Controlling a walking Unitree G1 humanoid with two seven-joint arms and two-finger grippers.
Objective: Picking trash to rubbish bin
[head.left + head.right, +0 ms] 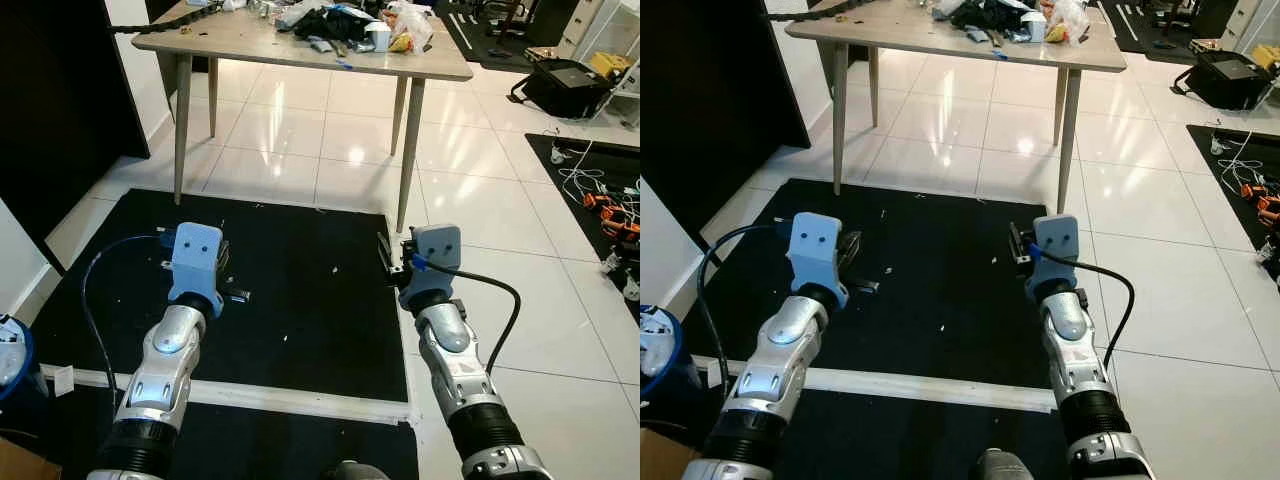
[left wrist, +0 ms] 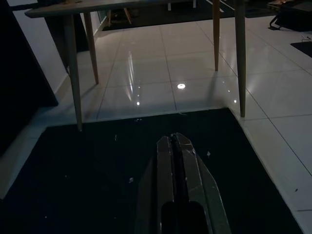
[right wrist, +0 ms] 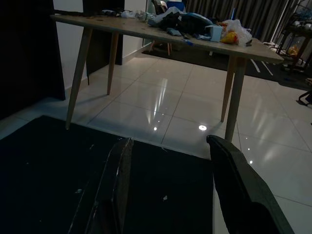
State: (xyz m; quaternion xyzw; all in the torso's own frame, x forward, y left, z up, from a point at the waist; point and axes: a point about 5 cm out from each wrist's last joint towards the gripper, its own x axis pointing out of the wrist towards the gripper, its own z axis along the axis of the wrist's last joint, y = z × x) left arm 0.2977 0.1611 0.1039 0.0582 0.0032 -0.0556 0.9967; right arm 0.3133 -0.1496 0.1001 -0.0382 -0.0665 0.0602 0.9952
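Both silver arms reach forward over a black floor mat (image 1: 300,290) flecked with small pale scraps. The left gripper (image 2: 178,161) has its two long black fingers pressed flat together, holding nothing — closed and empty. The right gripper (image 3: 168,190) stands with its fingers spread wide apart, also empty, and dark mat lies between them.

Just beyond both grippers the mat ends, and glossy white tiled floor (image 1: 290,130) runs on under a light wooden table on slanted tapered legs (image 1: 230,45). The table stands well ahead of the grippers and higher than they are held.

On the table's far right part, ahead of the right gripper, sits the trash: a heap of crumpled dark cloth or bags (image 1: 335,22), a small pale blue carton (image 3: 213,33) and a crinkled clear plastic bag with yellow contents (image 3: 234,31). By the look of it, all this is light and soft. The bag should crush and slip easily, so a pinch on a gathered fold near its top would serve best. The carton is stiffer and would take a grip across its flat sides.

No rubbish bin can be picked out with certainty — a round blue-rimmed object (image 1: 12,355) sits low, off beside the left arm, but what it is cannot be told.
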